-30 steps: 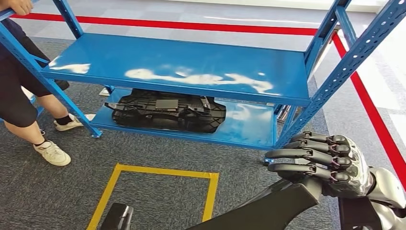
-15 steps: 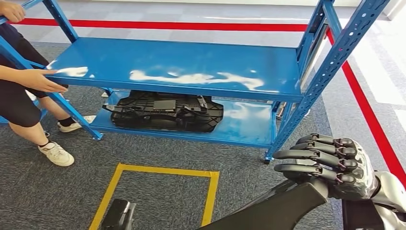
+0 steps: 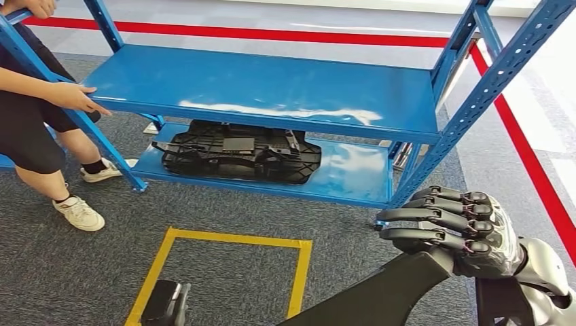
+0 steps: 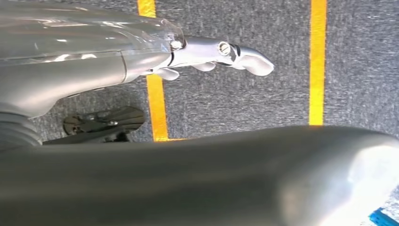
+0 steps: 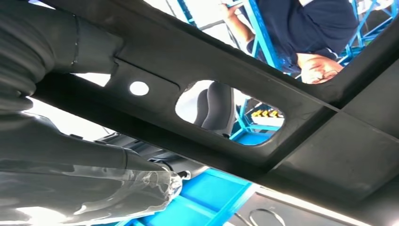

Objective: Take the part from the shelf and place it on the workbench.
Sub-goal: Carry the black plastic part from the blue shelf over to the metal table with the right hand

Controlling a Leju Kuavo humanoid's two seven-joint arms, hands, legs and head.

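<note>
A person [image 3: 34, 129] stands at the left end of the blue shelf rack [image 3: 272, 85], one hand resting on its front left upright. On the rack's lower shelf, towards its left half, lies a black moulded plastic part [image 3: 238, 155], flat, with its long axis running along the shelf. On the grey carpet in front of the rack is a square of yellow tape [image 3: 299, 272], and a red floor line [image 3: 523, 146] passes behind the rack and down its right side

The left hand [image 4: 188, 54] hangs low over the carpet and the yellow tape, in front of the rack. One pale finger juts out straight, but whether that hand is spread or bearing anything cannot be told

The right hand [image 3: 455, 231] is in front of the rack's right front post, fingers curled over the upper edge of a second black panel [image 3: 380, 295], which it grips. This is the task's part, already off the shelf. Its long axis slants from the right hand down and across the robot's front towards the taped square, so the right hand has one end and the rest reaches leftward. In the right wrist view the panel [image 5: 226, 66] passes close over the camera, showing cut-outs

The workbench is not seen, so the carry and the setting down are judged not yet done; the panel's free end is what will need watching near the rack
</note>
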